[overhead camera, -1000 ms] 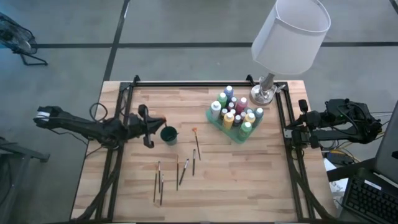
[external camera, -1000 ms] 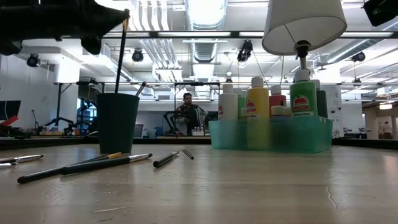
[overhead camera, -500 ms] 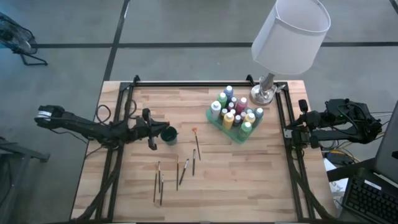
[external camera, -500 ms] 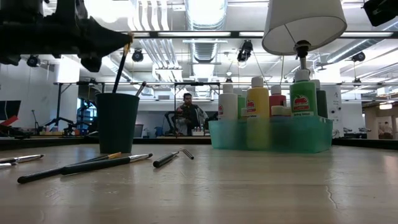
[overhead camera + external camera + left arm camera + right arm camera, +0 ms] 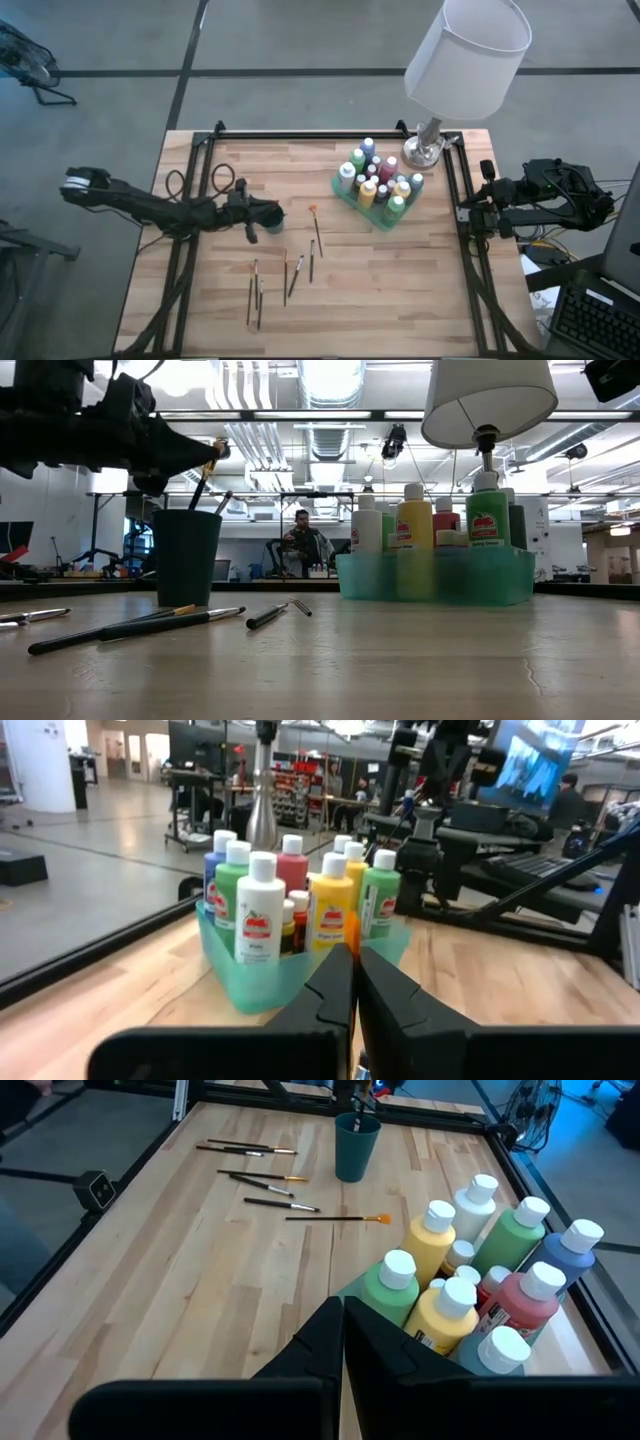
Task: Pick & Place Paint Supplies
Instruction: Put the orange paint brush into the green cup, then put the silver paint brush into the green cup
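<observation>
Nearest lay loose brushes (image 5: 285, 277) before the dark green cup (image 5: 186, 557). Above the cup, the left gripper (image 5: 200, 457) pinched a brush (image 5: 205, 475). Beyond stood paint bottles (image 5: 378, 183) in their tray (image 5: 436, 578). The right gripper (image 5: 343, 1318), fingers pressed together, waited beside them.

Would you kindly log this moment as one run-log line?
left hand: shut on brush, over dark green cup | right hand: shut, parked over table's right edge | other brushes: one in cup, rest on table | bottles: in tray
</observation>
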{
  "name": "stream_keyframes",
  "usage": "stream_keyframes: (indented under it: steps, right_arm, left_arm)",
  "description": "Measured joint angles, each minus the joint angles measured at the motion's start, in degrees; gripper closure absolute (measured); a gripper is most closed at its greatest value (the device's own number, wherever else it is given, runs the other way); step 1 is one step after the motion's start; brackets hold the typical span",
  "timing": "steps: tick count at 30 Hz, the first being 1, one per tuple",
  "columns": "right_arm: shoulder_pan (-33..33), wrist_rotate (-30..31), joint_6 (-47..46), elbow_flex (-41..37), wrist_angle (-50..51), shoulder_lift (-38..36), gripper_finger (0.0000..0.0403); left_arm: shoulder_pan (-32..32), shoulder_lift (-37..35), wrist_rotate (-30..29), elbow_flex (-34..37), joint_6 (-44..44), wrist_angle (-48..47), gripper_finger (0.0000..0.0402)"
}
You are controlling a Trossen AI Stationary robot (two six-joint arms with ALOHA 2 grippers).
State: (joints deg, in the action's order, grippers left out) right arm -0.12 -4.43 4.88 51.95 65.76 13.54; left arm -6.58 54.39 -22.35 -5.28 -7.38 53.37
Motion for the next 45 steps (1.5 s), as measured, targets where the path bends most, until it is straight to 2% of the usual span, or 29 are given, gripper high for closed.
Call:
stream_keyframes:
  steps: [13,18,26,34,40,45]
  right_arm:
    - [0.0,0.0,0.0,0.0,0.0,0.0,0.0394]
    - [0.0,0.0,0.0,0.0,0.0,0.0,0.0394]
    - [0.0,0.0,0.0,0.0,0.0,0.0,0.0394]
    - [0.0,0.0,-0.3,0.0,0.0,0.0,0.0394]
    - [0.0,0.0,-0.2,0.0,0.0,0.0,0.0394]
    - [0.0,0.0,-0.2,0.0,0.0,0.0,0.0394]
  left_arm:
    - [0.9,4.6,-0.8,0.0,-2.1,0.2,0.0385]
    - [0.9,5.3,-2.2,-0.8,-2.7,0.2,0.0348]
    - [0.9,4.8,-2.3,-3.1,1.3,0.0,0.0283]
    - [0.9,-4.5,-1.0,-8.4,2.0,0.2,0.0272]
    - [0.9,-14.3,0.1,-13.0,9.4,0.3,0.0273]
    - [0.9,-19.0,0.2,-16.1,11.9,-1.8,0.0273]
